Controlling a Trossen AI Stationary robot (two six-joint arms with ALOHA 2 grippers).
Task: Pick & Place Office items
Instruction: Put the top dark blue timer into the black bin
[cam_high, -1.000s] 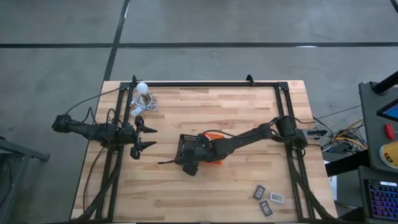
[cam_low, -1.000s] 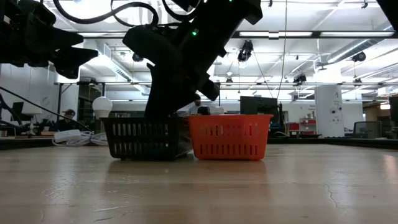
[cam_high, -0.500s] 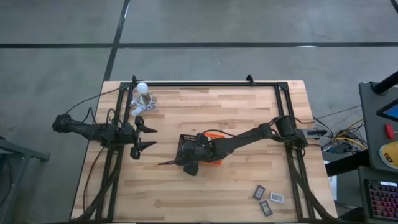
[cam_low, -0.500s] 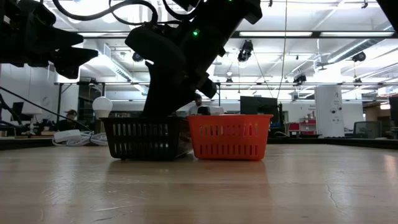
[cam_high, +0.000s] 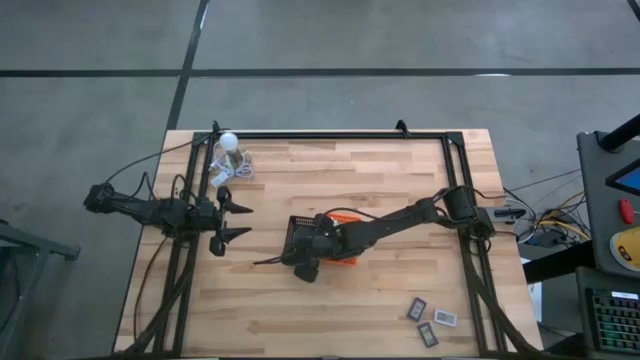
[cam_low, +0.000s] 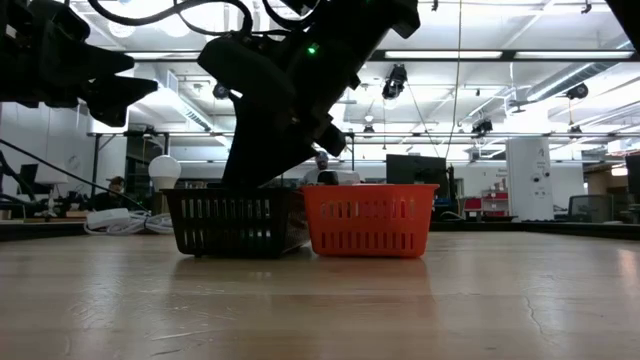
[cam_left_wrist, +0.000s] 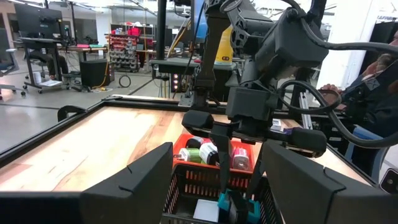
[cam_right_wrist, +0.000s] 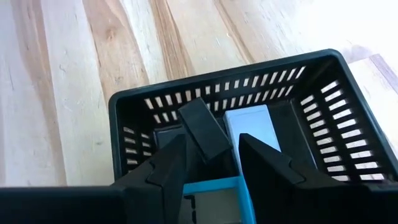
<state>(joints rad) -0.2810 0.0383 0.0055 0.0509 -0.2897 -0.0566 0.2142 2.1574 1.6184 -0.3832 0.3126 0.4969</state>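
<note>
My right gripper (cam_right_wrist: 211, 149) reaches slanting down into the black basket (cam_right_wrist: 323, 118) at the table's middle, its fingers open. A flat dark rectangle (cam_right_wrist: 202, 127) lies slanted in the basket, its lower end in the gap between the fingertips with room on both sides. Beside it rests a flat white rectangle (cam_right_wrist: 249, 127). The orange basket (cam_low: 370, 218) stands against the black basket (cam_low: 232, 222) and holds several small pieces (cam_left_wrist: 214, 152). My left gripper (cam_high: 237, 220) waits open above the table's left side.
Three flat grey-black rectangles (cam_high: 418, 308), (cam_high: 445, 318), (cam_high: 427, 335) lie on the wood near the front right corner. A white ball with coiled cable (cam_high: 229, 140) sits at the far left. A black frame (cam_high: 330, 134) runs along the table's edges.
</note>
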